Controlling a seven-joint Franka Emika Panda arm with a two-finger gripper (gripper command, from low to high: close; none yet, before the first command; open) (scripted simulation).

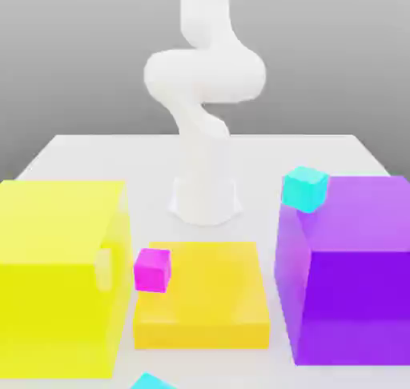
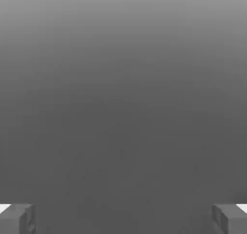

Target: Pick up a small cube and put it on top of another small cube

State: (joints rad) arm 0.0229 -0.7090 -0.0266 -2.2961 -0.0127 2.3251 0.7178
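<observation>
I count two cyan small cubes on my exterior view: one small cube point(image 1: 305, 188) perched on the top back corner of the big purple block point(image 1: 352, 275) at that view's right, and another small cube point(image 1: 152, 381) peeking in at the near edge of the table point(image 1: 80, 151), in front of the flat golden-yellow block point(image 1: 204, 295). There's also one magenta cube point(image 1: 152, 269) at the golden-yellow block's corner, one big yellow block point(image 1: 60, 275), and the white arm point(image 1: 204, 99) rising behind. On my hand view the tool point(image 2: 123, 218) has its two fingers point(image 2: 17, 218) spread wide apart with nothing between them, against plain grey.
</observation>
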